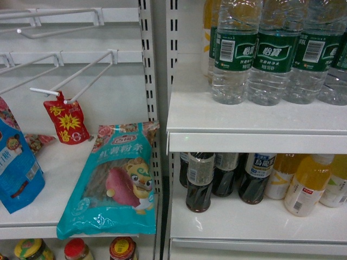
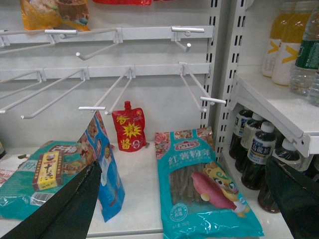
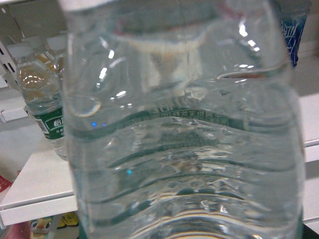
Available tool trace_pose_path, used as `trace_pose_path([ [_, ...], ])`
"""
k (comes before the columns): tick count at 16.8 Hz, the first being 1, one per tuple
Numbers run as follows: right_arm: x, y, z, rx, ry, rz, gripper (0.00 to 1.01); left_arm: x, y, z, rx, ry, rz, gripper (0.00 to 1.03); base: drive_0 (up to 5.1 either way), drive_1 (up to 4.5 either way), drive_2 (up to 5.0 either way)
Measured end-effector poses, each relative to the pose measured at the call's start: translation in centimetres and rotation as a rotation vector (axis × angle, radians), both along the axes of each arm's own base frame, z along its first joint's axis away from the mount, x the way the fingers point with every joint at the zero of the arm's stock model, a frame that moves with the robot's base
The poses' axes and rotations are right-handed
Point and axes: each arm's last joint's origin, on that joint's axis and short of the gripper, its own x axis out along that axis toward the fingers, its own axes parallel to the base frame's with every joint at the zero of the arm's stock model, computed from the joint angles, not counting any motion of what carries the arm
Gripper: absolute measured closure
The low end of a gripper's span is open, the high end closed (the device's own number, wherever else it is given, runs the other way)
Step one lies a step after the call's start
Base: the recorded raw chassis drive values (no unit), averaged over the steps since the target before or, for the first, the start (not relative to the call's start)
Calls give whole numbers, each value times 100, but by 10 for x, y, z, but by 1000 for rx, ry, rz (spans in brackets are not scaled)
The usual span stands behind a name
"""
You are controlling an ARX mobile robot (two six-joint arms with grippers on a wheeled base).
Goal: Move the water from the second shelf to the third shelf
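A clear ribbed bottle of water (image 3: 184, 139) fills the right wrist view, hanging in front of a white shelf edge (image 3: 35, 191). It hides the right gripper's fingers, and its position suggests they are shut on it. Several more green-labelled water bottles (image 1: 271, 54) stand in a row on the upper right shelf (image 1: 255, 122) in the head view; another water bottle (image 3: 42, 109) shows behind the held one. My left gripper (image 2: 183, 167) is open over the left bay, its black fingers (image 2: 75, 204) wide apart with nothing between them. Neither gripper shows in the head view.
Below the water shelf, dark bottles (image 1: 199, 181) and yellow drink bottles (image 1: 306, 184) stand on a lower shelf (image 1: 255, 225). The left bay holds a teal noodle bag (image 1: 116, 181), a red pouch (image 1: 66, 118), a blue bag (image 1: 16, 168) and protruding white wire hooks (image 1: 70, 81).
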Motion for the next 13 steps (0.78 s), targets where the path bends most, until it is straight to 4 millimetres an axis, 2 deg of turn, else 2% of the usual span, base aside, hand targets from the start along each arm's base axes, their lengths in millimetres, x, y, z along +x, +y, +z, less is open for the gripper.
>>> trace_pose_path([
  [3, 2, -2, -2, -29, 50, 64, 58, 0, 0, 0, 0, 0, 0, 5, 0, 0, 0],
  [6, 15, -2, -3, -69, 66, 143, 58, 0, 0, 0, 0, 0, 0, 5, 0, 0, 0],
  [10, 67, 0, 3, -91, 38, 193, 58, 0, 0, 0, 0, 0, 0, 5, 0, 0, 0],
  [13, 112, 0, -13, -30, 112, 214, 58, 0, 0, 0, 0, 0, 0, 5, 0, 0, 0],
])
